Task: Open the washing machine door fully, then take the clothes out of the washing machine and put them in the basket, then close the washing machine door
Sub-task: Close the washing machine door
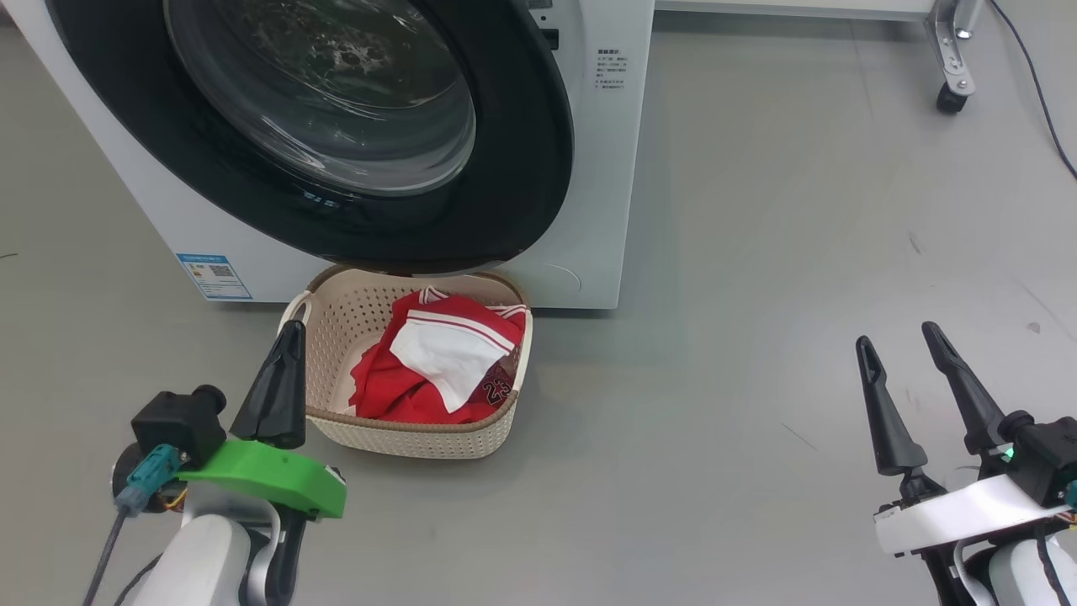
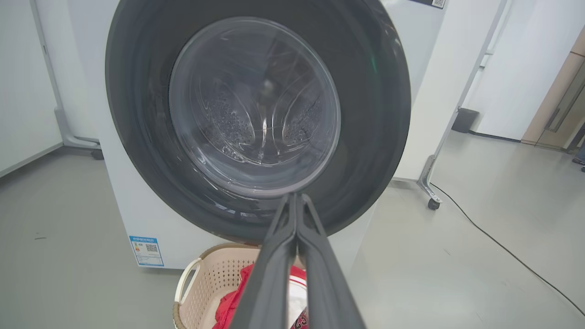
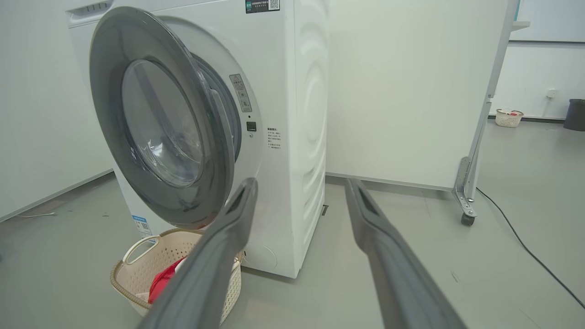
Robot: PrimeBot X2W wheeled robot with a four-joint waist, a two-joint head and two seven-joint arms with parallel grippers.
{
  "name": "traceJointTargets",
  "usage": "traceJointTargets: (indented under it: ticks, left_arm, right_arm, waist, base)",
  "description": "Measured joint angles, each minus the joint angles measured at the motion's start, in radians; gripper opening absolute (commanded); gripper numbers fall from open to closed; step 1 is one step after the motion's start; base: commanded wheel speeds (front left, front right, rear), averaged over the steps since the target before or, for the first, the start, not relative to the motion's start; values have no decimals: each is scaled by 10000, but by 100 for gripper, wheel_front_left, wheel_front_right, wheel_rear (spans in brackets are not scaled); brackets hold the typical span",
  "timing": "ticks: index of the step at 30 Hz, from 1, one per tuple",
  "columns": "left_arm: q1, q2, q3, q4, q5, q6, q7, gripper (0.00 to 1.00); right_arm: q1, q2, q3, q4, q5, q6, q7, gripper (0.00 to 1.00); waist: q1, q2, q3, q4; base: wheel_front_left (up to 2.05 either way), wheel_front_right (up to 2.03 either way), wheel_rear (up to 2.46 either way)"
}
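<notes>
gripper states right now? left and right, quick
Left gripper: closed, fingers pressed together, holding nothing.
Right gripper: open, empty.

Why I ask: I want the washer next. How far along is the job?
Done: the clothes lie in the basket. In hand: nothing; the left gripper is shut and empty, the right gripper open, both off the door. Left: the door stands ajar in the right wrist view, so closing it remains.

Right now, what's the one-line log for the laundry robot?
washing machine door: partly open | clothes: in basket | left pincer: shut, empty | right pincer: open, empty
</notes>
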Motion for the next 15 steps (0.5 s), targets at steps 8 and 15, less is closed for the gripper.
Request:
traceJointTargets:
  ticks: [8, 15]
  left_arm:
    - [417, 163, 314, -1463, 2355, 763, -2, 0]
    - [1188, -259, 320, -1929, 2917, 1001, 0, 100]
  right_arm:
    - [2, 58, 201, -75, -59, 0, 0, 100]
    - [19, 69, 257, -75, -117, 0, 0, 100]
  waist:
    - [0, 0, -66, 167]
    - [0, 0, -48, 154]
  base:
    - [0, 0, 0]
    - [0, 0, 0]
